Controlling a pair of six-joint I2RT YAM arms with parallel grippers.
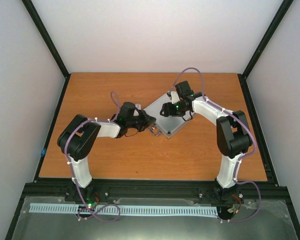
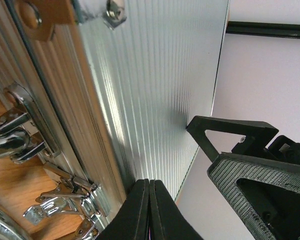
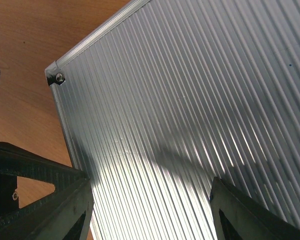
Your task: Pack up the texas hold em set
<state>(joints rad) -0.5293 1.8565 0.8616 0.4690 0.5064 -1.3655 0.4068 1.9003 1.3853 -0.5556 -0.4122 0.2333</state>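
The texas hold em set's ribbed silver aluminium case [image 1: 162, 119] lies flat in the middle of the wooden table, lid down. My left gripper [image 1: 149, 120] is shut with nothing between its fingers. In the left wrist view its tips [image 2: 149, 182] press against the case's front edge, beside the metal latches [image 2: 65, 200] and the handle [image 2: 15, 131]. My right gripper [image 1: 167, 111] hovers open just over the lid. In the right wrist view its jaws [image 3: 150, 180] stand wide apart above the ribbed lid [image 3: 190, 100], near a riveted corner [image 3: 59, 78].
The orange-brown table [image 1: 105, 90] is boxed in by white walls and a black frame [image 1: 47, 40]. A finger of the right gripper [image 2: 240, 137] shows close by in the left wrist view, over the lid's far edge.
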